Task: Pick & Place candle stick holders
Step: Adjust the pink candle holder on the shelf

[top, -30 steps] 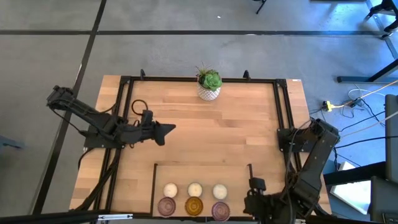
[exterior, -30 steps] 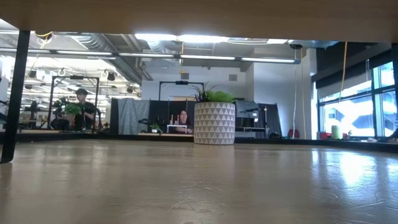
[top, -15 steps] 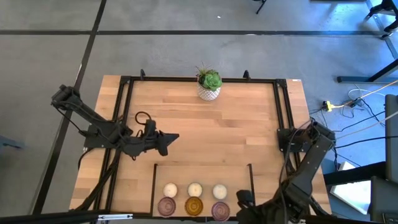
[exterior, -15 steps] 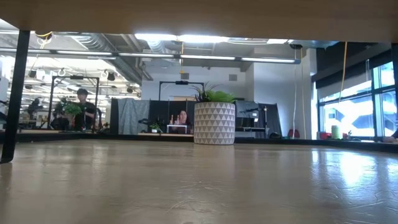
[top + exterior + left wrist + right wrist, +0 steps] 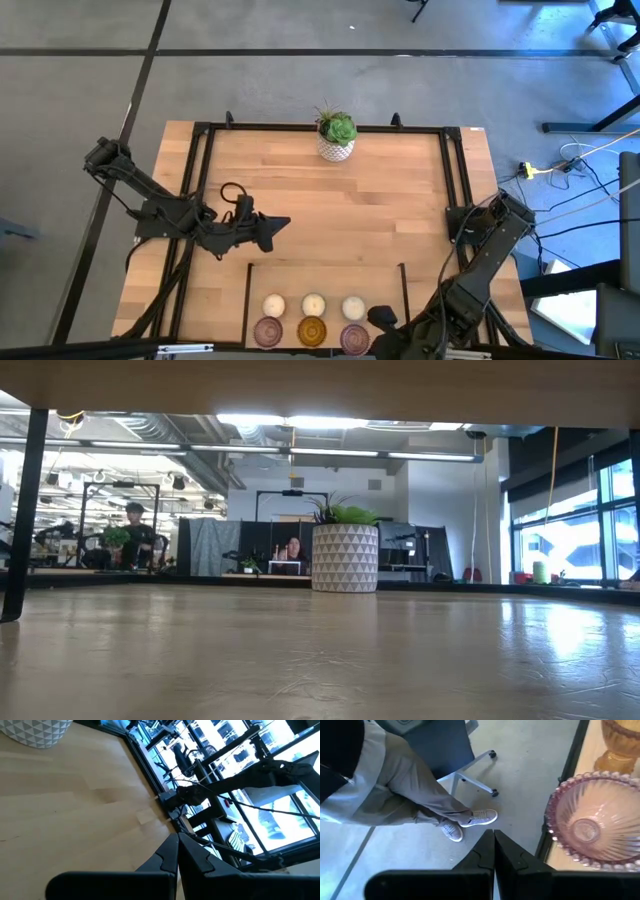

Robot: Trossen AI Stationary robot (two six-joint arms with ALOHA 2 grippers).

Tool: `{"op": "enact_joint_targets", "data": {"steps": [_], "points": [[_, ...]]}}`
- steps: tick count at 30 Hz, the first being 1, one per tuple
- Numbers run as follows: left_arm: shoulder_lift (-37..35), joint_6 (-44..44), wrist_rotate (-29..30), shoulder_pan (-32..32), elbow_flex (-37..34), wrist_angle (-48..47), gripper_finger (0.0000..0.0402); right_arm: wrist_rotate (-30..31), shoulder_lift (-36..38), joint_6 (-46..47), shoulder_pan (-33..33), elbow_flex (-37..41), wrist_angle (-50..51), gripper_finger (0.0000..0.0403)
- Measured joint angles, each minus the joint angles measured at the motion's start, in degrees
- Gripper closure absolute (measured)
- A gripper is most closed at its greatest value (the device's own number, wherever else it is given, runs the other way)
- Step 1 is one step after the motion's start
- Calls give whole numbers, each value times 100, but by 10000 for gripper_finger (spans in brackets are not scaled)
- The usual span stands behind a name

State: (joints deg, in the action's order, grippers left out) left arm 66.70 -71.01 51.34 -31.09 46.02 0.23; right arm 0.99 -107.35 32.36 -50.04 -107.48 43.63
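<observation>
Six candle stick holders stand in two rows at the table's near edge: three cream-white ones (image 5: 313, 305) behind, two purplish-pink glass ones (image 5: 268, 331) (image 5: 354, 338) and an amber one (image 5: 312, 330) in front. My left gripper (image 5: 283, 223) is shut and empty above the table's left middle. My right gripper (image 5: 375, 317) is shut and empty at the near edge, just right of the right pink holder (image 5: 592, 817); the amber holder (image 5: 621, 742) shows beyond it.
A green plant in a white patterned pot (image 5: 337, 137) stands at the far middle of the table. A black frame (image 5: 322, 128) borders the table and a black line (image 5: 326, 265) marks the holders' area. A seated person's legs (image 5: 415, 795) and chair show beside the table.
My right gripper has moved along the near edge toward the table's left, ending beside the right pink holder. My left gripper has gone a little toward the table's right and near edge. Both stay shut. The holders have not moved.
</observation>
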Motion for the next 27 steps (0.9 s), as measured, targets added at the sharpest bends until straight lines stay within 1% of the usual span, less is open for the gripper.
{"op": "enact_joint_targets", "data": {"steps": [3, 6, 8, 12, 14, 18, 22, 27], "points": [[0, 19, 2, 0, 0, -14, 400, 3, 0, -86, 29, -1, 56, 403], [0, 52, -3, 0, 0, -12, 400, 83, 0, -89, 33, -6, 318, 403], [0, 262, -125, 0, 0, 42, 400, 278, -7, -64, 29, -143, 730, 403], [-4, 907, -608, 1, 0, 294, 400, 865, 2, -44, 1, -505, 1278, 403], [-4, 1011, -766, 18, 0, 299, 400, 1051, 0, -44, -25, -640, 1537, 403], [-4, 1125, -971, 55, 0, 307, 400, 1127, 1, -39, -33, -664, 1681, 403], [-4, 1383, -1312, 48, 0, 300, 400, 1181, 0, -27, -10, -664, 1677, 403], [-4, 1389, -1351, 56, 0, 238, 400, 1257, 11, -114, 62, -664, 1739, 403]]}}
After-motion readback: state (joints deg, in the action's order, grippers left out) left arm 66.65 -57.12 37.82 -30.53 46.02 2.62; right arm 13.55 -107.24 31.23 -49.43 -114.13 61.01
